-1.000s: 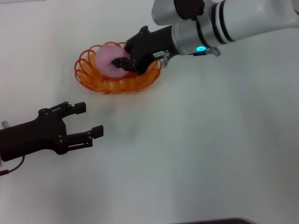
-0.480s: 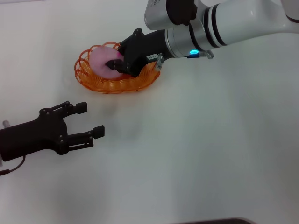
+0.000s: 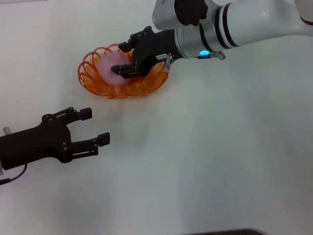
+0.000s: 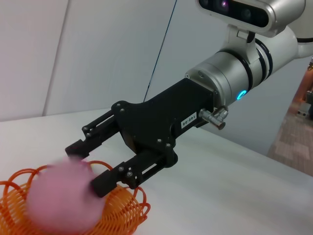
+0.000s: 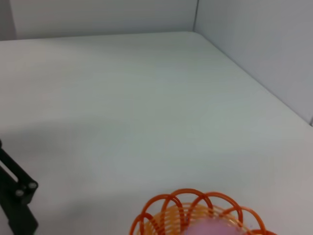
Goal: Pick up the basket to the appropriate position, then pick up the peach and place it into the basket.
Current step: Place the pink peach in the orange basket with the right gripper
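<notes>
So my right gripper (image 3: 123, 58) is over the orange wire basket (image 3: 98, 85) at the far side of the bench (image 3: 220, 156), fingers spread apart and not gripping anything. The peach (image 3: 108, 68) sits inside the basket, right at my fingertips; from the left wrist view it looks blurry, and one finger seems just beside it, can't tell if they touch. My left gripper (image 3: 93, 126) is parked low over the bench, well apart from the basket, fingers wide and holding nothing.
</notes>
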